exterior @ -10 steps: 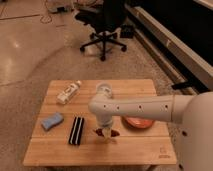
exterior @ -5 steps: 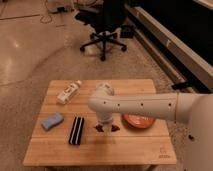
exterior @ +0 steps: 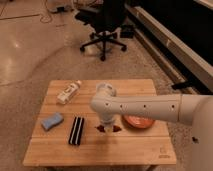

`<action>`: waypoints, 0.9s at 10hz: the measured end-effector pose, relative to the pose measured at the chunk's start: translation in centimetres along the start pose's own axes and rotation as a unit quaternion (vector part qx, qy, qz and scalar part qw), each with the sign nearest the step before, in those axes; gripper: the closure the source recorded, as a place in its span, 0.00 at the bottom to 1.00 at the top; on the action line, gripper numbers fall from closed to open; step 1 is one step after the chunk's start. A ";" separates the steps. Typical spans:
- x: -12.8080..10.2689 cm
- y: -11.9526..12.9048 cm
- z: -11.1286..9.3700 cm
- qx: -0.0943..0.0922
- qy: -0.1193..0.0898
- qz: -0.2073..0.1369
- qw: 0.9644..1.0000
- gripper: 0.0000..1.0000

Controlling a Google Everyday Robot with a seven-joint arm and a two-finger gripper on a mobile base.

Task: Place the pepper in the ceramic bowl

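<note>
The ceramic bowl (exterior: 139, 122) is wide, shallow and orange-red, and sits on the right part of the wooden table (exterior: 100, 150). My white arm reaches in from the right, and the gripper (exterior: 108, 127) points down just left of the bowl, low over the table. The pepper (exterior: 114, 128) shows as a small pale yellowish shape at the gripper's tip, partly hidden by it. It is beside the bowl, not in it. I cannot tell whether it is held or lying on the table.
A black-and-white striped bar (exterior: 76, 130) lies left of the gripper, with a blue sponge (exterior: 52, 121) further left. A white bottle (exterior: 68, 92) lies at the back left. An office chair (exterior: 104, 25) stands on the floor beyond.
The gripper has risen a little, with the pale yellowish shape staying at its tip. Nothing else on the table has moved.
</note>
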 end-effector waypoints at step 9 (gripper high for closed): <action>2.4 -2.3 -2.7 0.023 -0.001 0.002 1.000 0.67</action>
